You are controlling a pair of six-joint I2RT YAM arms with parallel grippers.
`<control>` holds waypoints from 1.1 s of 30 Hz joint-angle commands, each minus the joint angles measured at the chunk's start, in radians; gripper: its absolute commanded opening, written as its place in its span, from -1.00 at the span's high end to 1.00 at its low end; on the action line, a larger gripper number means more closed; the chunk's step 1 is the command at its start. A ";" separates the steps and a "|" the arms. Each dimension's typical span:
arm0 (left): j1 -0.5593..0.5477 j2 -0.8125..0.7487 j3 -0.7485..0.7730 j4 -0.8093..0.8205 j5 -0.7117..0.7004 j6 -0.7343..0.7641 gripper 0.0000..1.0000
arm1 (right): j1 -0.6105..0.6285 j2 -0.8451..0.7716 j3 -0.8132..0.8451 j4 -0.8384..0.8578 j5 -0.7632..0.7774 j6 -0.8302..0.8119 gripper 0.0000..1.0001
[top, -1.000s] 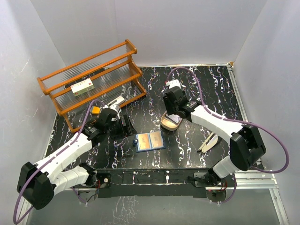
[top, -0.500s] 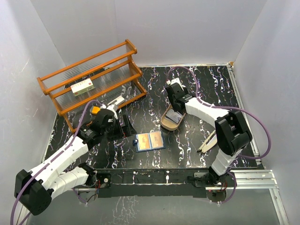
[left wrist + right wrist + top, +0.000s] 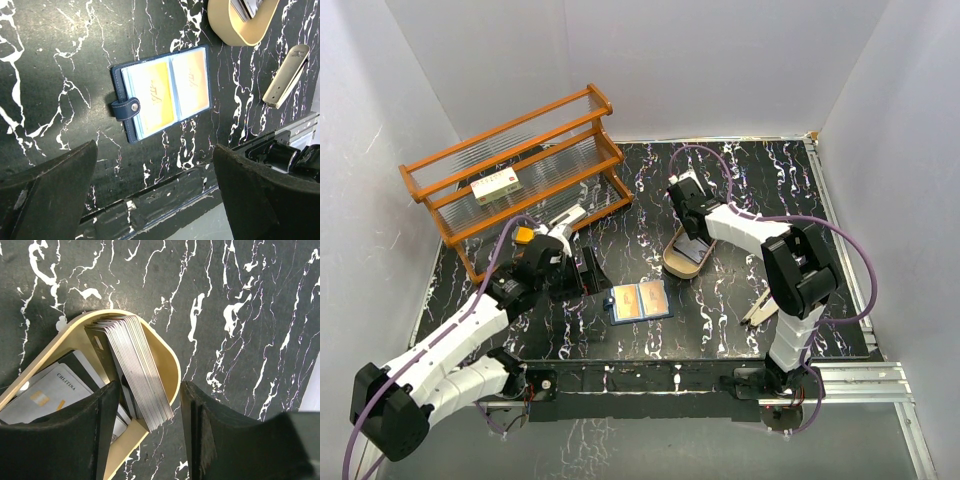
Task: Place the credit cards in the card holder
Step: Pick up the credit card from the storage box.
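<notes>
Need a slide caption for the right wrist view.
Right arm's jaws flank a fanned stack of grey plastic cards leaning in the oval tan tray on the black marbled table.

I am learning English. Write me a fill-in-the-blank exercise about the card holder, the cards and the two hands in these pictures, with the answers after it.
1. The card holder lies ___, not folded.
2. Its pockets show ___ orange cards.
3. The left hand above it holds ___.
4. The stack of grey cards stands in the tray under the ___ hand.

Answers: open; two; nothing; right.
</notes>
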 commanded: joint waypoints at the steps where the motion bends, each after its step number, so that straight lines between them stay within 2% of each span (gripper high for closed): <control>1: -0.002 -0.054 -0.061 0.094 0.069 0.063 -0.97 | -0.009 -0.004 0.056 0.048 0.039 -0.025 0.05; 5: -0.002 -0.101 -0.080 0.118 0.076 0.059 -0.97 | -0.009 0.004 0.063 0.040 0.064 -0.031 0.12; 33: -0.002 -0.079 -0.047 0.025 0.058 0.048 -0.97 | -0.009 -0.056 0.075 -0.014 0.037 -0.010 0.65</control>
